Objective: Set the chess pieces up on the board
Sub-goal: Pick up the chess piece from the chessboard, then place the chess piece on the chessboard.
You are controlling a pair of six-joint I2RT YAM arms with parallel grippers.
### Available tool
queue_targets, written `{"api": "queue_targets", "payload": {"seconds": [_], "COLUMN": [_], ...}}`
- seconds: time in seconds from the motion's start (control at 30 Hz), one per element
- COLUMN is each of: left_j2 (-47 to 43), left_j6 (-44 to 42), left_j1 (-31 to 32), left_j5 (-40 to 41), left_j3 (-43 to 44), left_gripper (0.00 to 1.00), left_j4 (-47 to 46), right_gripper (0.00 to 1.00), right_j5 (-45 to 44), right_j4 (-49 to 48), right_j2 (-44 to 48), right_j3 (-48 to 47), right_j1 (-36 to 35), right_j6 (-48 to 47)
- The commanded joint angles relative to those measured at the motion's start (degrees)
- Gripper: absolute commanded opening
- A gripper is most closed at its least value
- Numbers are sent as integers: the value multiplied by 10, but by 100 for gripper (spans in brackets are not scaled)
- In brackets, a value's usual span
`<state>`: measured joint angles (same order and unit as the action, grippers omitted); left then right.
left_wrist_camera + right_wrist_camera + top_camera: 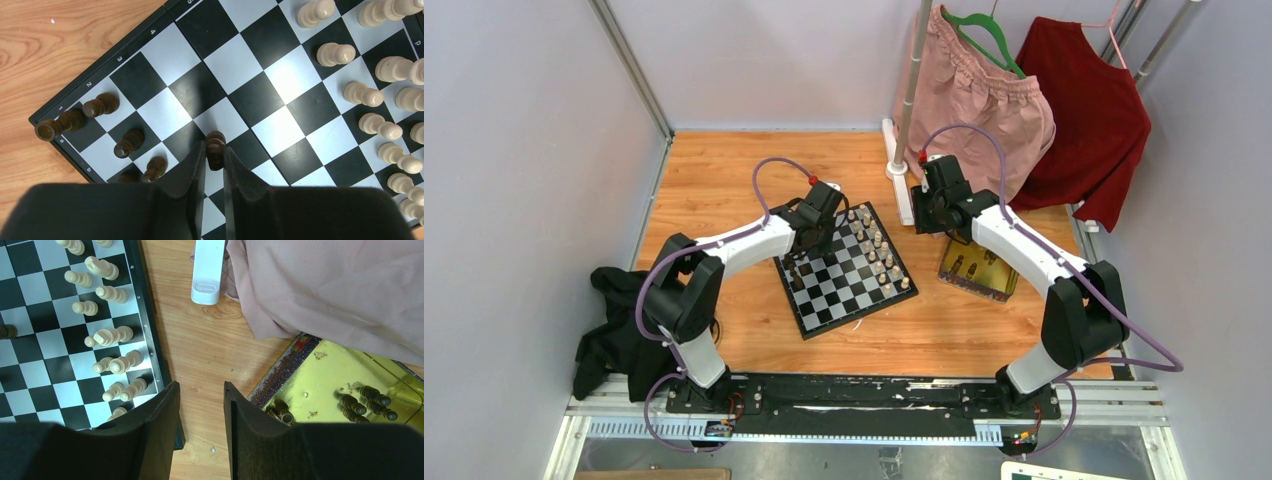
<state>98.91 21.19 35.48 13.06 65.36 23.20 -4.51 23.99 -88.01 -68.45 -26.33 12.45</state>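
Left end effector point(215, 151) grips a dark chess piece point(215, 141) upright.

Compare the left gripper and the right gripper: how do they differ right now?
The left gripper is closed on a dark chess piece; the right gripper is open and empty. The left gripper is over the chessboard; the right gripper is over bare tabletop between chessboard and gold tray. Both are black and point downward.

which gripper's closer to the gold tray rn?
Right. The right gripper hangs open just beside the tray, between it and the board. The left gripper is over the board's far side, shut on a dark piece.
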Motion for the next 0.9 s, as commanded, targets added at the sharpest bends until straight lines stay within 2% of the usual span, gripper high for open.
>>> {"api": "queue_targets", "payload": {"seconds": [0.0, 0.27, 0.5, 0.67, 0.87], "left_j2": [-10, -41, -95, -157, -200], "left_j6": [-5, -9, -13, -9, 28], "left_j1": [5, 5, 5, 2, -34], "left_j5": [6, 24, 73, 161, 165], "left_j3": [17, 17, 23, -3, -52], "left_gripper": [18, 0, 0, 0, 0], "left_j4": [-1, 8, 30, 30, 27], "right_gripper": [42, 42, 41, 41, 41], "right_j5": [-1, -1, -1, 2, 12], "right_j4": [-2, 0, 4, 7, 7], "right_j2": [6, 7, 6, 7, 11], "right_j3": [7, 1, -5, -9, -7], "right_j1": [8, 8, 8, 8, 7], "right_j6": [7, 7, 7, 7, 12]}}
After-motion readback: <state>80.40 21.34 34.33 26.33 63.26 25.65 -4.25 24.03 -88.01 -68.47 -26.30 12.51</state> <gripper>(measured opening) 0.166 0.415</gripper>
